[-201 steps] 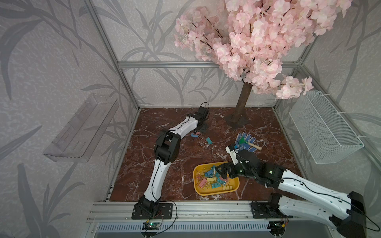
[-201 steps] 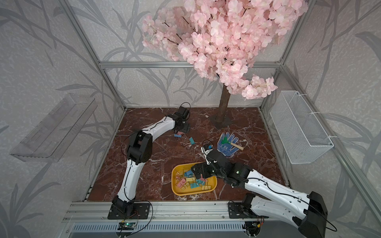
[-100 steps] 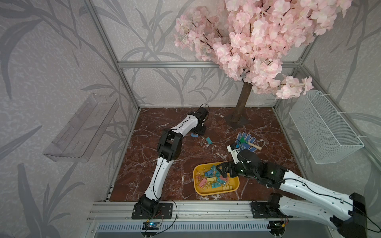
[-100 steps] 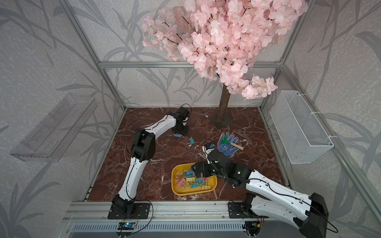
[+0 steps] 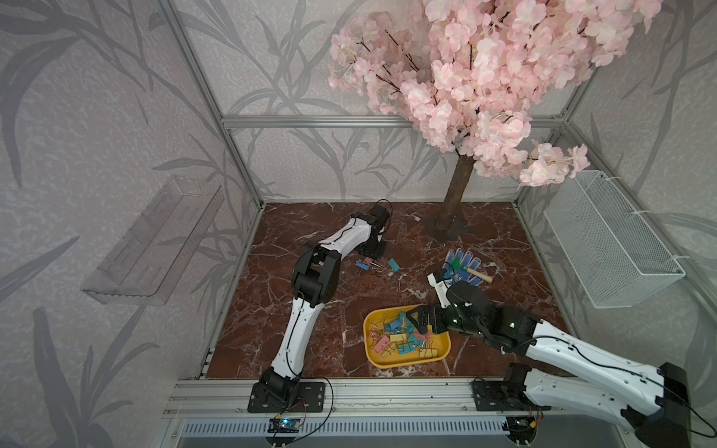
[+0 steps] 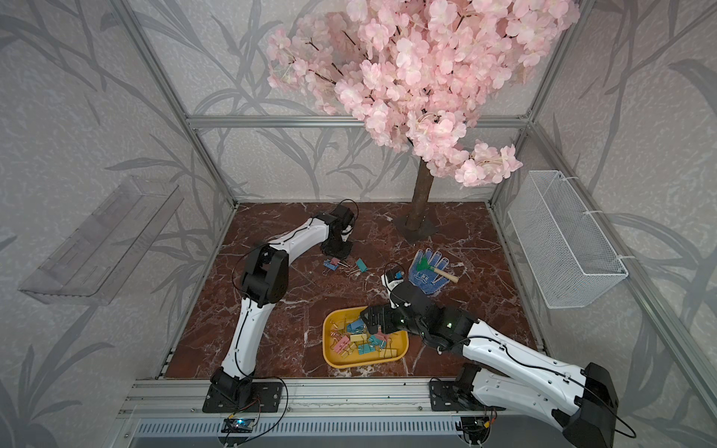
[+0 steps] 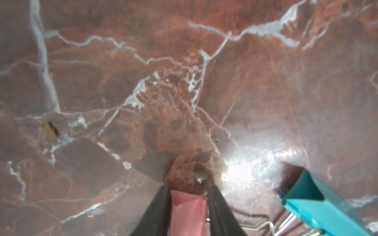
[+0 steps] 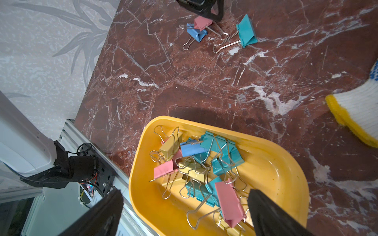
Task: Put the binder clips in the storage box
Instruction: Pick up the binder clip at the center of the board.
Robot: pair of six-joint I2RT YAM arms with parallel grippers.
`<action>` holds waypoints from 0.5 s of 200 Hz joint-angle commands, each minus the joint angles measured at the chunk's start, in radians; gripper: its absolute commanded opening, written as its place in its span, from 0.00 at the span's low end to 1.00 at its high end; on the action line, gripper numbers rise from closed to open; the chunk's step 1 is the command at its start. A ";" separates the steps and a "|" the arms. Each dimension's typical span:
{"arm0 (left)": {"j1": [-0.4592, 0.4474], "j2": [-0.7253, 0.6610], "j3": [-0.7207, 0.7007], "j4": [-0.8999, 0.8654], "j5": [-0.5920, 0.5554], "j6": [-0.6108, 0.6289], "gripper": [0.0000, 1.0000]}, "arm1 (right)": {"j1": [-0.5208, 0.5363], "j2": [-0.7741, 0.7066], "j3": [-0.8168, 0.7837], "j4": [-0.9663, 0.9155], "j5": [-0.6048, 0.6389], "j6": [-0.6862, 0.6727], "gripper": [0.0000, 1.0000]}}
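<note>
Change: left gripper (image 7: 188, 187) has narrowed and is now pinching the pink clip (image 7: 187, 212) on the table (image 7: 266, 81), well apart from the tray (image 8: 140, 161); carrying can follow.
Right gripper (image 8: 185, 192): hovering spread wide above the tray's clips (image 8: 223, 155).
Pink clip axis: lying along the fingers (image 7: 155, 210), wire handles pointing toward the teal clip (image 7: 311, 198).

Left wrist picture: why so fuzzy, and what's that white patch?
Left wrist view: camera very close, so the marble floor and the pink binder clip in the left gripper look soft; the white patch is light glaring off stone. Right wrist view: sharper, dark shadow beside the storage box.
</note>
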 commanded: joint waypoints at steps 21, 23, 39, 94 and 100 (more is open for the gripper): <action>0.003 -0.144 -0.061 0.074 0.112 -0.043 0.29 | -0.030 -0.079 -0.057 0.047 0.057 0.094 0.99; 0.002 -0.149 -0.064 0.078 0.116 -0.046 0.29 | -0.049 -0.083 -0.062 0.050 0.053 0.098 0.99; 0.005 -0.192 -0.086 0.107 0.148 -0.057 0.27 | -0.133 -0.114 -0.100 0.079 0.000 0.143 0.99; -0.004 -0.347 -0.178 0.181 0.272 -0.106 0.25 | -0.345 -0.204 -0.228 0.181 -0.161 0.299 0.99; -0.011 -0.376 -0.197 0.193 0.290 -0.116 0.25 | -0.363 -0.209 -0.240 0.191 -0.177 0.313 0.99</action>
